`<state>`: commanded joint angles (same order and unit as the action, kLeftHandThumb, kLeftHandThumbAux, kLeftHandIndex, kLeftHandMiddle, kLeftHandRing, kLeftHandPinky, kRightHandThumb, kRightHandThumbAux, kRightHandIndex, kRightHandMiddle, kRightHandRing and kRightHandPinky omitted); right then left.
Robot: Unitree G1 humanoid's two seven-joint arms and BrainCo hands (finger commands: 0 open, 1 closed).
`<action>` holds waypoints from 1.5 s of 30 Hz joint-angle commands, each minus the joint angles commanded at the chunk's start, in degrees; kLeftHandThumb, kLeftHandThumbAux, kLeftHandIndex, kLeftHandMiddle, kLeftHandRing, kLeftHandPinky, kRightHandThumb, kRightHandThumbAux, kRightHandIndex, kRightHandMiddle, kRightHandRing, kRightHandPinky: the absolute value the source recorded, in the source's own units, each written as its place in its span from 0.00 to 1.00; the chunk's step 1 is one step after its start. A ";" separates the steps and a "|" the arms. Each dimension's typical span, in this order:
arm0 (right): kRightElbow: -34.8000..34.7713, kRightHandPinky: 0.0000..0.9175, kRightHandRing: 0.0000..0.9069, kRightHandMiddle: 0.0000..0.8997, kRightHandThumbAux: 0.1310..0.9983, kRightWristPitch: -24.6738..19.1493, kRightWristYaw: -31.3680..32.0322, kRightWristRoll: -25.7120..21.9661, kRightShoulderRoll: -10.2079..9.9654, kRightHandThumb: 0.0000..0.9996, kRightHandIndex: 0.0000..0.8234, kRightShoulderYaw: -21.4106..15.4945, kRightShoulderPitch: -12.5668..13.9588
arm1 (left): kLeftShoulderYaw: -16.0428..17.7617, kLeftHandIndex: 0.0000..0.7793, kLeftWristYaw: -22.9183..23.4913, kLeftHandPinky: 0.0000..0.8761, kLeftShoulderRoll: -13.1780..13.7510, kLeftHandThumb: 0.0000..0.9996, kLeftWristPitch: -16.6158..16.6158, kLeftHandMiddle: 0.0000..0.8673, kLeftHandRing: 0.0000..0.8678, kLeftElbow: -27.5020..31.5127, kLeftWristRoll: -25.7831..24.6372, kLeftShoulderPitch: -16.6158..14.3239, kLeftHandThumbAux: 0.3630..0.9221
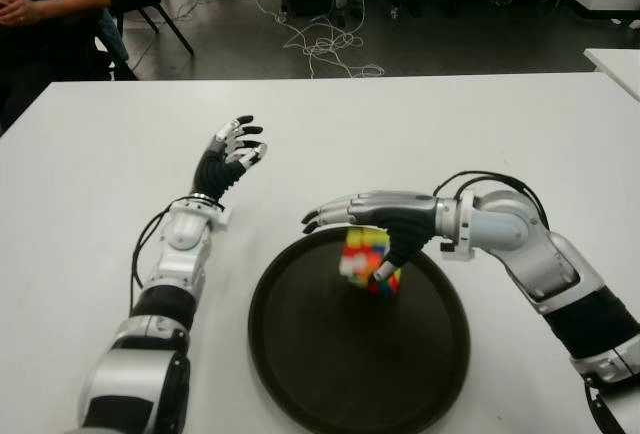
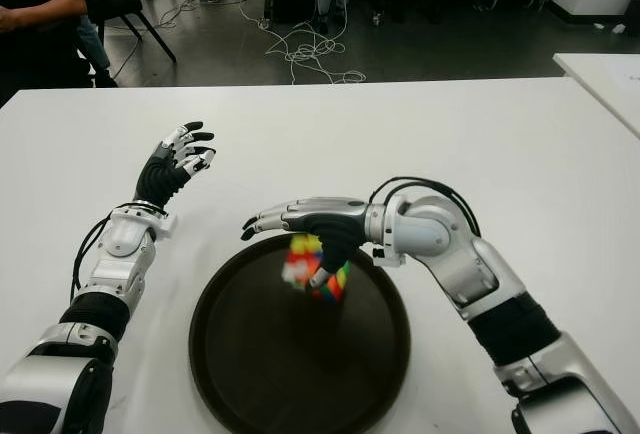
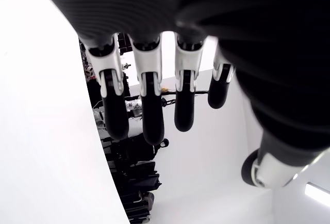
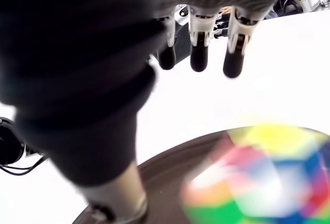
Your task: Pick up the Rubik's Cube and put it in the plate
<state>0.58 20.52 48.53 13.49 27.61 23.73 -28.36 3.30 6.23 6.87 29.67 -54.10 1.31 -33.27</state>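
The Rubik's Cube [image 1: 368, 260] is just under the right robot hand [image 1: 365, 219], above the far part of the dark round plate [image 1: 300, 374]. The fingers [image 1: 335, 210] of this robot hand are stretched out almost flat toward the robot's left and do not close around the cube. Only the thumb [image 1: 392, 258] bends down beside it, on the cube's right side. The cube looks blurred in all views, so I cannot tell if it still touches the thumb or the plate. It is tilted, with one corner pointing down to the plate floor and a yellow face turned up; being a cube, it has no long axis.

The plate lies on the white bench [image 1: 450, 124], near the robot's side of it. Its raised rim goes all around, and the cube is well inside this rim, closer to the far edge than to the near one. Most of the plate floor toward the robot is bare.

The left robot hand [image 1: 232, 151] is to the left of the plate and farther back, well apart from it, with fingers spread and holding nothing. Wide bare bench surface is around it.

Behind the far bench edge are cables [image 1: 325, 44] on the floor and a seated person [image 1: 40, 4] at the far left.
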 joint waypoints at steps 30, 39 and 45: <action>4.66 0.00 0.00 0.02 0.59 1.87 10.29 -15.13 0.94 0.00 0.00 -3.01 -1.82 | -0.05 0.22 0.03 0.38 -0.02 0.17 0.35 0.28 0.32 -0.31 0.00 -0.17 0.45; 4.83 0.00 0.00 0.00 0.33 1.84 3.84 -11.81 0.37 0.00 0.00 -6.29 -0.65 | -0.19 0.20 -0.49 0.38 -0.29 0.16 -0.04 0.26 0.32 -0.26 0.23 -0.19 0.45; 6.06 0.00 0.00 0.00 0.27 -0.21 -2.31 -13.29 -0.99 0.00 0.00 -11.36 -2.18 | -0.37 0.22 -1.56 0.39 -0.46 0.16 -0.07 0.28 0.32 -0.73 0.78 -0.49 0.44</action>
<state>6.64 20.31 46.21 0.21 26.61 12.37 -30.53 2.92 4.67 6.41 29.60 -54.83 2.09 -33.75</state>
